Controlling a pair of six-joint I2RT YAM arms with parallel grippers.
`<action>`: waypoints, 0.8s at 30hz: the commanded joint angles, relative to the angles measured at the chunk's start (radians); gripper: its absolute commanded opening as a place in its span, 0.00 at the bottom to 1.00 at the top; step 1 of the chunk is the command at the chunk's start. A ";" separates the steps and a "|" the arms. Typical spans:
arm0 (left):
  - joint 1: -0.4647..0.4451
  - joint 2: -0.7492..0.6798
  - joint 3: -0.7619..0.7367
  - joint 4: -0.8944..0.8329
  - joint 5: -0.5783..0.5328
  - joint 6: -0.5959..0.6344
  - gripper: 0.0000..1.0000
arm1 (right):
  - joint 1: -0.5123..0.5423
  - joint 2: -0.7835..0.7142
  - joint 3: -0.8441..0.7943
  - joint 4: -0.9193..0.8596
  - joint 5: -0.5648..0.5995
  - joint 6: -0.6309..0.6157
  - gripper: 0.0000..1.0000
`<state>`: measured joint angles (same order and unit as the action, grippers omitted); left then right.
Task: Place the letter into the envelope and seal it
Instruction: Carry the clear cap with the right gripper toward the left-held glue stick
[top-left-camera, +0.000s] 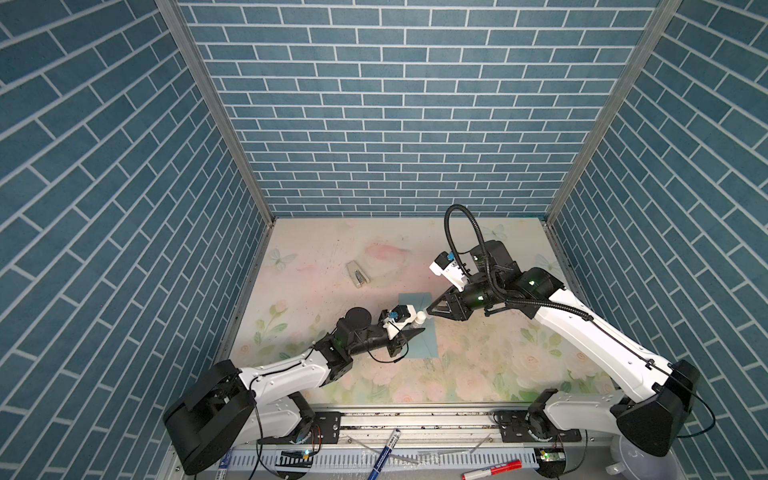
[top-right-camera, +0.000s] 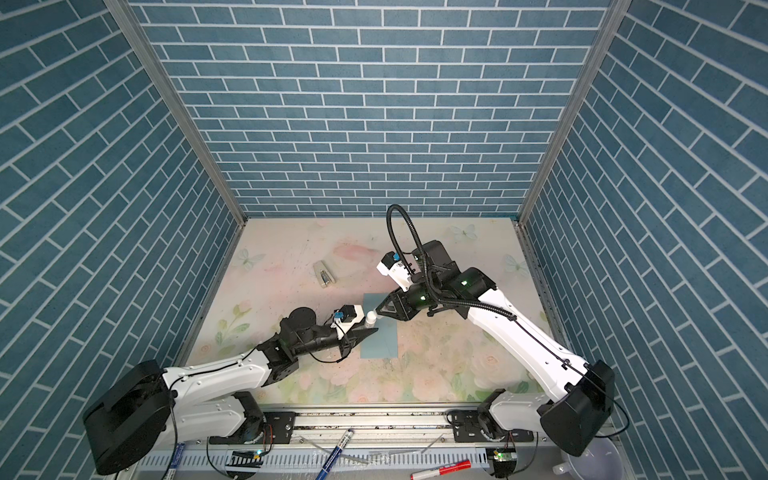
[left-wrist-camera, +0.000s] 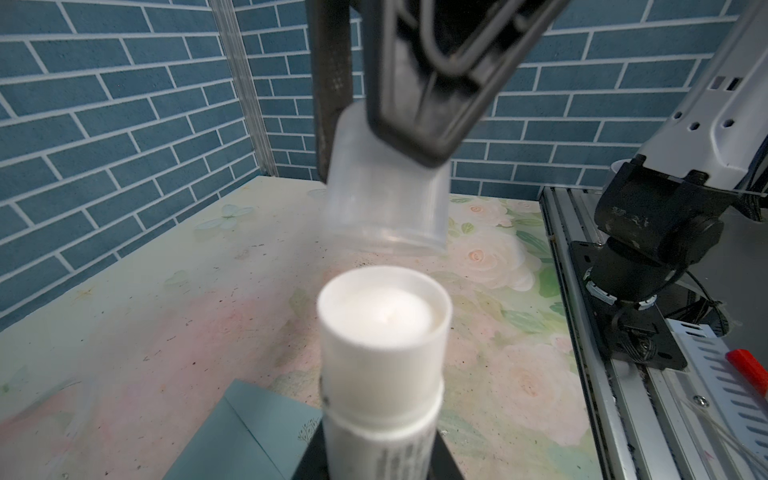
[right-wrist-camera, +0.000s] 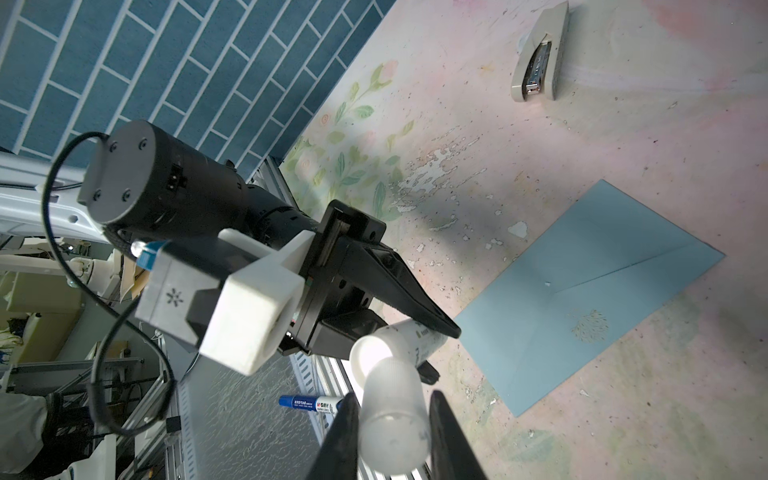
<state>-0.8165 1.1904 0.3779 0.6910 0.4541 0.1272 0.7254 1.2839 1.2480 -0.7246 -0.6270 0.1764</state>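
The envelope (right-wrist-camera: 582, 291) is teal-blue with a small pale, tree-like print. Under it the desk (top-left-camera: 478, 365) is pink and cream, patterned with roses, green leaves and butterflies. By the envelope, the glue stick (left-wrist-camera: 382, 332) is white, its cap (left-wrist-camera: 386, 208) frosted clear. Beyond the envelope the stapler (top-left-camera: 358, 274) is beige and the walls (top-left-camera: 395, 104) are blue brick with white joints.

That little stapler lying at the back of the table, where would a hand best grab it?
Probably around the middle of the stapler, coming straight down from above and closing across its narrow width. It lies long and slim on the table, with free space along both long sides.
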 joint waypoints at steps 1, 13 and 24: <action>-0.003 0.004 0.021 0.002 0.014 -0.001 0.00 | 0.014 0.007 -0.005 0.010 0.003 -0.034 0.16; -0.003 0.006 0.018 0.010 0.017 -0.008 0.00 | 0.038 0.031 -0.013 0.051 0.010 -0.017 0.16; -0.003 0.008 0.017 0.008 0.023 -0.011 0.00 | 0.069 0.049 -0.012 0.062 0.037 -0.012 0.16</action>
<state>-0.8162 1.1915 0.3779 0.6781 0.4541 0.1196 0.7734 1.3170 1.2480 -0.6739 -0.6029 0.1776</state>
